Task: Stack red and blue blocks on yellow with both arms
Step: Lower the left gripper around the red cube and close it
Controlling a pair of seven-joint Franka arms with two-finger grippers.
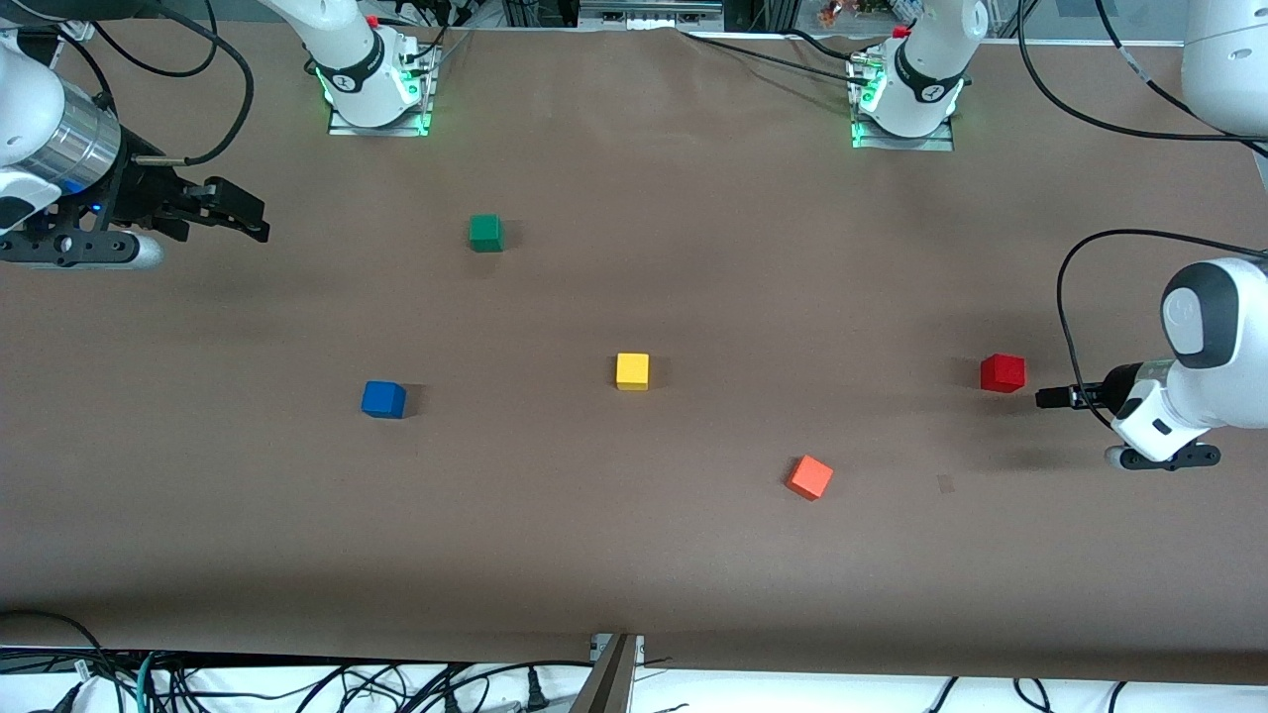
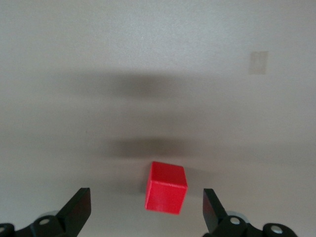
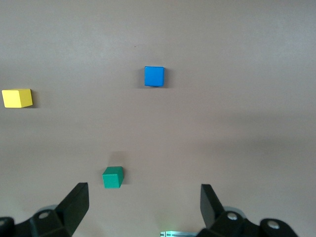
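The deep red block rests on the brown table toward the left arm's end. My left gripper hovers low beside it, open; the cube shows just ahead of the gap between the two fingers, untouched. The blue block lies toward the right arm's end. The yellow cube sits mid-table with nothing on it. My right gripper hangs open and empty, high over the table's margin at the right arm's end.
A green cube lies closer to the robot bases than the yellow one. An orange-red cube sits nearer the front camera, between yellow and red. A small tape patch marks the table surface.
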